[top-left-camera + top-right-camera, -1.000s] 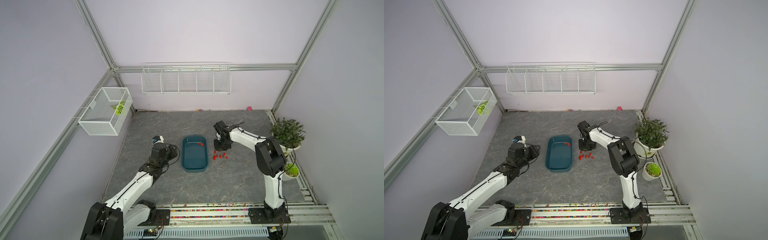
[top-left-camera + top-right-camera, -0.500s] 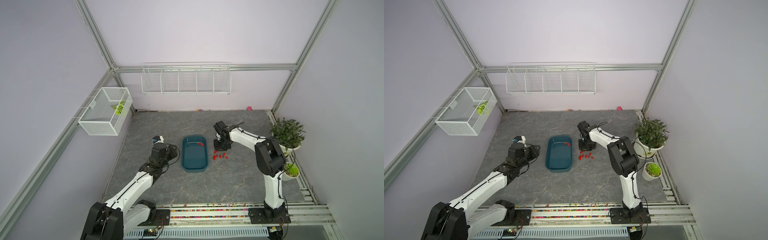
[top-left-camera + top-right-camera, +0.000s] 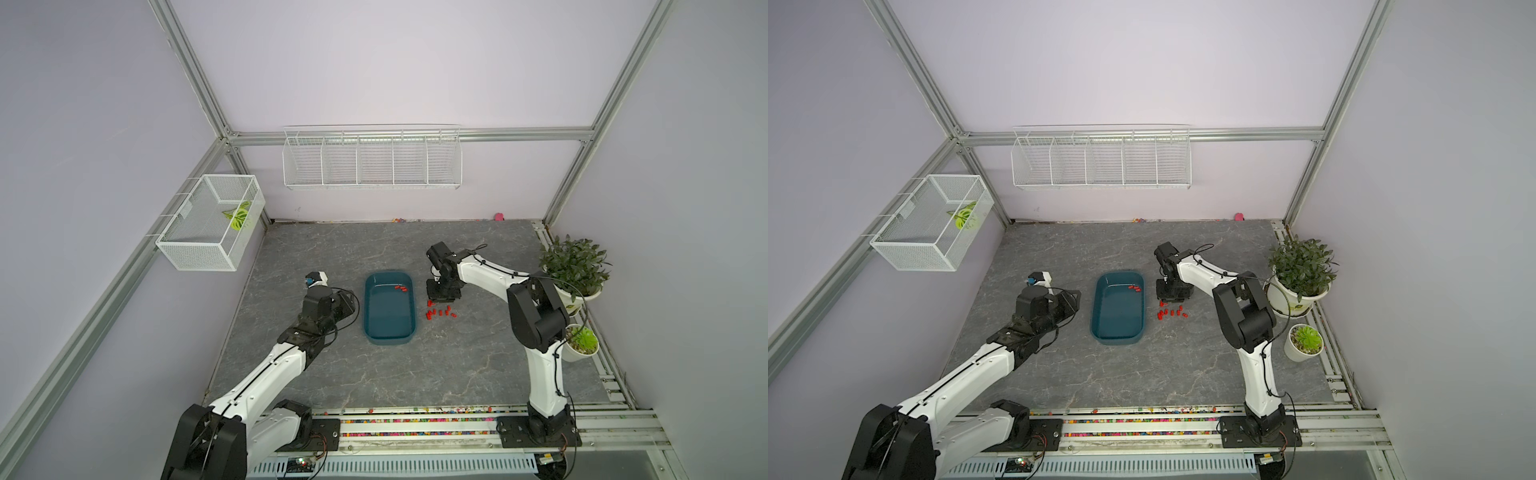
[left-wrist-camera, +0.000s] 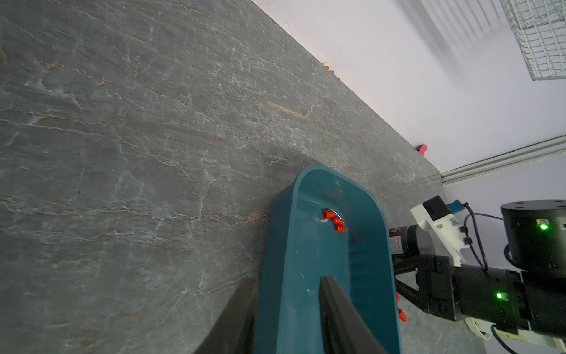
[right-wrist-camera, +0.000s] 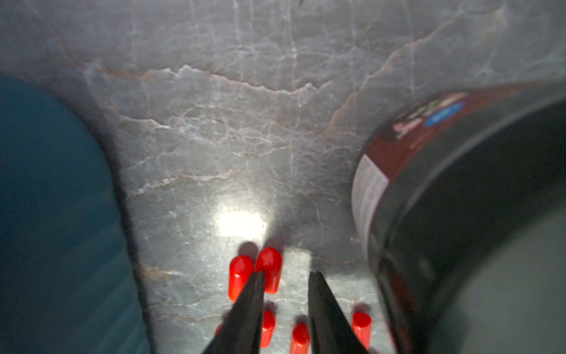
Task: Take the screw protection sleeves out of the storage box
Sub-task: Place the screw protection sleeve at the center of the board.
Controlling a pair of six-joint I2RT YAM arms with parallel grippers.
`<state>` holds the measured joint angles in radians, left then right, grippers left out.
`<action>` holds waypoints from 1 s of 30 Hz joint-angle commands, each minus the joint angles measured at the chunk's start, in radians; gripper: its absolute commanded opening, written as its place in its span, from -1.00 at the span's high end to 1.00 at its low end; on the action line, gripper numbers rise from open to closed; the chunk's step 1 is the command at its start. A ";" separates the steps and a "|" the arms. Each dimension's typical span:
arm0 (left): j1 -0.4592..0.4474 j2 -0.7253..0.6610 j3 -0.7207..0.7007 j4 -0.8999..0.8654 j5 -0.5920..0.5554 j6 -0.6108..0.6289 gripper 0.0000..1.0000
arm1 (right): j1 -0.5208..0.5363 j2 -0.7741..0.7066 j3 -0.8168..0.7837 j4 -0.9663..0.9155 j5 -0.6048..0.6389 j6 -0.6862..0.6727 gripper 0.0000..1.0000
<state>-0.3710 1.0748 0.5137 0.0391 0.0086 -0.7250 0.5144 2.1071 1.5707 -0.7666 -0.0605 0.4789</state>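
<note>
1. Only my right wrist view shows that my right end effector (image 5: 287, 272) is released. Its two dark fingers stand apart with bare bench (image 5: 214, 138) between the tips, low among the screw protection sleeves (image 5: 269, 266) lying there. The top views give only its black body from above.
2. Only my left wrist view shows the two fingers of my left end effector (image 4: 288, 279), which is above the bench to the left of the storage box (image 4: 361, 245). The fingers stand apart.
3. In both top views the box sits at the centre of the frame, between my arms. Three sleeves lie in its upper right corner. About ten more are clustered on the bench just right of the box, directly below my right end effector in the frame.
4. A black round canister (image 5: 404, 138) stands close beside my right end effector. It carries a dark red label with a blue oval and a white panel of fine print, all too blurred to read.
5. In a top view, a white wire basket (image 3: 195, 245) at the left of the frame holds a green leaf-like thing (image 3: 237, 216).
6. A long wire rack (image 3: 372, 160) with five compartments hangs on the back wall.
7. Two white plant pots (image 3: 579, 353) stand at the right edge.
8. Multicoloured beads (image 3: 415, 420) line the rail along the bottom.
</note>
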 commanded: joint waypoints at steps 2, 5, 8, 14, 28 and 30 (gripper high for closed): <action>0.006 0.004 0.033 -0.010 0.011 0.001 0.20 | -0.001 -0.027 -0.033 -0.003 0.013 0.009 0.38; 0.006 0.006 0.033 -0.011 0.011 0.000 0.20 | 0.007 -0.054 -0.052 0.009 0.027 0.009 0.38; 0.006 0.007 0.035 -0.010 0.011 0.001 0.20 | 0.022 -0.091 -0.075 0.035 0.043 0.000 0.38; 0.005 0.013 0.037 -0.011 0.011 0.000 0.20 | 0.069 -0.158 -0.091 0.062 0.086 -0.047 0.41; 0.007 0.062 0.075 -0.043 0.018 -0.004 0.20 | 0.154 -0.342 -0.142 0.214 0.140 -0.171 0.43; 0.018 0.078 0.081 -0.047 0.037 -0.011 0.20 | 0.161 -0.351 -0.140 0.229 0.139 -0.187 0.43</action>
<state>-0.3668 1.1336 0.5545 0.0158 0.0204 -0.7258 0.6586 1.7920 1.4467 -0.5911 0.0601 0.3428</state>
